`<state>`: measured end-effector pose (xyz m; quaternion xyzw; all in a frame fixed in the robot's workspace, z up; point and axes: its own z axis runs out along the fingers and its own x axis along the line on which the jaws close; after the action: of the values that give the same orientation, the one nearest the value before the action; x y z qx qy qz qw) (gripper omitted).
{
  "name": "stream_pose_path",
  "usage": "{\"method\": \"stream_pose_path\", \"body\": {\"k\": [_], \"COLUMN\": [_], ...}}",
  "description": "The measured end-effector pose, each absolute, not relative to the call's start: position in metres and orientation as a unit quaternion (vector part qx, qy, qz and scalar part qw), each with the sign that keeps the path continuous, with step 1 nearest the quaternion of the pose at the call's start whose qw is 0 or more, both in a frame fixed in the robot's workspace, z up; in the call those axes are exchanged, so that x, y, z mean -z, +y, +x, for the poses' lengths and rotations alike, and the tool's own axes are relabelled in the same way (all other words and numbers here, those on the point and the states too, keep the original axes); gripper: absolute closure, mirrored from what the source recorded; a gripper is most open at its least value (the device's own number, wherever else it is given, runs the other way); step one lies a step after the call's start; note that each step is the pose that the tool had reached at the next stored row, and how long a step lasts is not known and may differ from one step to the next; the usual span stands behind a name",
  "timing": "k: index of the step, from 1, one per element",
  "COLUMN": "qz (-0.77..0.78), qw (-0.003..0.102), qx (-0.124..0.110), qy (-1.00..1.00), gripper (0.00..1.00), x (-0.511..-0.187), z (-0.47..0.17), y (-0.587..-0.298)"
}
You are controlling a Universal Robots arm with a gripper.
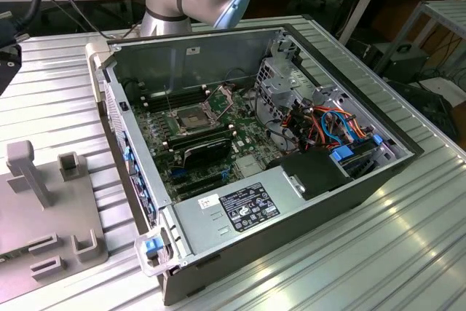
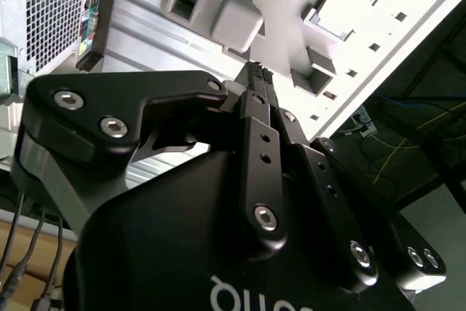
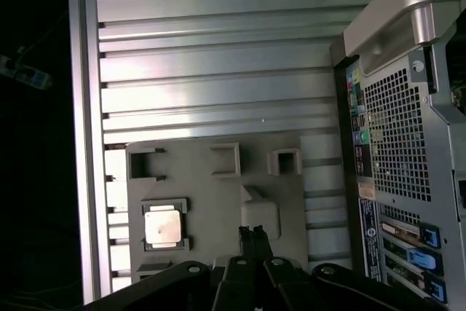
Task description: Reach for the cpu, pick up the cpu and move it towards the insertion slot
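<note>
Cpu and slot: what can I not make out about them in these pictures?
- cpu, first wrist view: markings too small; second wrist view: glare whitens it.
- slot, exterior view: pins too small in its dark centre.
- fixture: cut off at the exterior view's left edge.
- gripper, both wrist views: its height over the fixture is unclear.

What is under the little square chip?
The small pale square cpu lies in a pocket of the flat grey holder plate, which rests on the ribbed metal table. The pocket's floor beneath the chip is covered.
</note>
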<state>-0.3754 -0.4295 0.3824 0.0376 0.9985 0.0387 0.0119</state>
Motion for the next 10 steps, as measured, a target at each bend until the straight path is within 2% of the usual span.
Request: {"method": "stream_pose_path", "body": {"k": [10], "qz": [0.038], "qw": [0.011], "qx": [-0.037], "qy": [0.999], "gripper": [0.89], "x": [-0.38], "z": [-0.39], "y": [-0.435]}}
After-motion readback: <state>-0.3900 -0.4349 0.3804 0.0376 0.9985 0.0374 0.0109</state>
